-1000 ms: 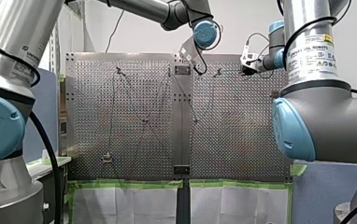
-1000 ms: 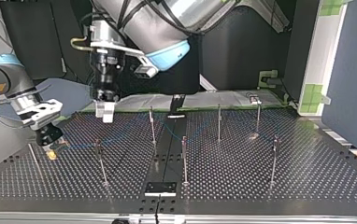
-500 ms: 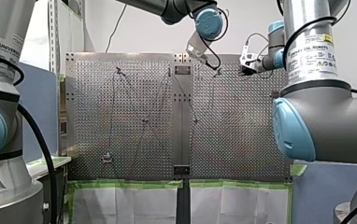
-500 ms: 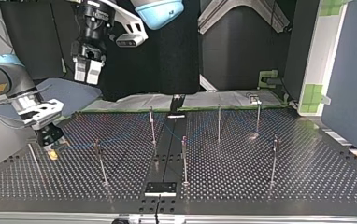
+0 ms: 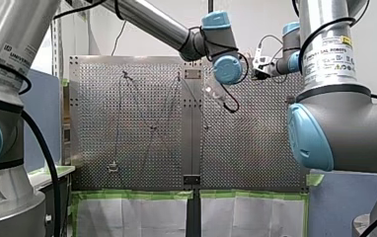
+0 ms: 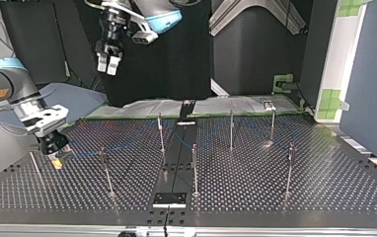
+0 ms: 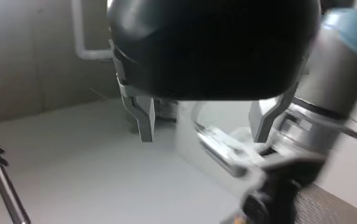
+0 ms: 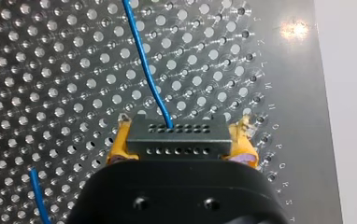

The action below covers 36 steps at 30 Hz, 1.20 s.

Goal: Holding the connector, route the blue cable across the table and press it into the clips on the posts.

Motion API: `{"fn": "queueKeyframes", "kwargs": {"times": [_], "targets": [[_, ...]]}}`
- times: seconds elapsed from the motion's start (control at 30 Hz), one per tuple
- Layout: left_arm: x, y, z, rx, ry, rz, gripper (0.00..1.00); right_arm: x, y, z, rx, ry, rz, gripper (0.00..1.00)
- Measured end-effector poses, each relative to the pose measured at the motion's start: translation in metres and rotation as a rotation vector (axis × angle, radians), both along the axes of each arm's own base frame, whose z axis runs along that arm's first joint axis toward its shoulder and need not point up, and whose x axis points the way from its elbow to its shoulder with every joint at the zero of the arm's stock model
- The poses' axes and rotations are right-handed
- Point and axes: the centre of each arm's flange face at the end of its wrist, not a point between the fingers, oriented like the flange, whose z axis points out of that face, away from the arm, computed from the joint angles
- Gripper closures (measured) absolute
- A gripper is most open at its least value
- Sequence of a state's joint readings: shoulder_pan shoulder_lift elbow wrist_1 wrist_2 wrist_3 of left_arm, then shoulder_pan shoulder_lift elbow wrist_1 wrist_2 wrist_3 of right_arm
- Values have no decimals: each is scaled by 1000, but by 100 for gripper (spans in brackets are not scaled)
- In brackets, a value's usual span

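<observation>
L gripper [image 6: 106, 64] now drawn back, fingers apart, well away from connector [image 8: 176, 129]; R gripper [image 8: 181, 141] clamps it. Cable [image 8: 144, 65] prob. awaits next clip.

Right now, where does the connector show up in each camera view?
Front view: too small to tell; look at my right gripper, at the perforated table's far end, right of centre.
Top view: at the left, in my right gripper, barely resolvable.
Left wrist view: cannot tell.
Right wrist view: connector clamped between the yellow pads, blue cable leaving it.
Shared landmark: the perforated table.
</observation>
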<state>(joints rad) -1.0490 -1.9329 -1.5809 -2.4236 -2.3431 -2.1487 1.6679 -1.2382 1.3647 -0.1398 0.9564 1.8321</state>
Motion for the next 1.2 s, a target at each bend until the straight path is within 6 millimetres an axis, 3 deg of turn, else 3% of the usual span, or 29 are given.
{"fn": "queueKeyframes", "kwargs": {"times": [0.27,0.57,1.2], "targets": [[8,7,-62,75,34,48,0,0,0,0,0,1,0,100],[35,25,-130,157,56,53,0,0,0,-1,-1,3,0,100],[84,100,-272,315,137,53,0,-4,-3,-2,1,3,-9,100]]}}
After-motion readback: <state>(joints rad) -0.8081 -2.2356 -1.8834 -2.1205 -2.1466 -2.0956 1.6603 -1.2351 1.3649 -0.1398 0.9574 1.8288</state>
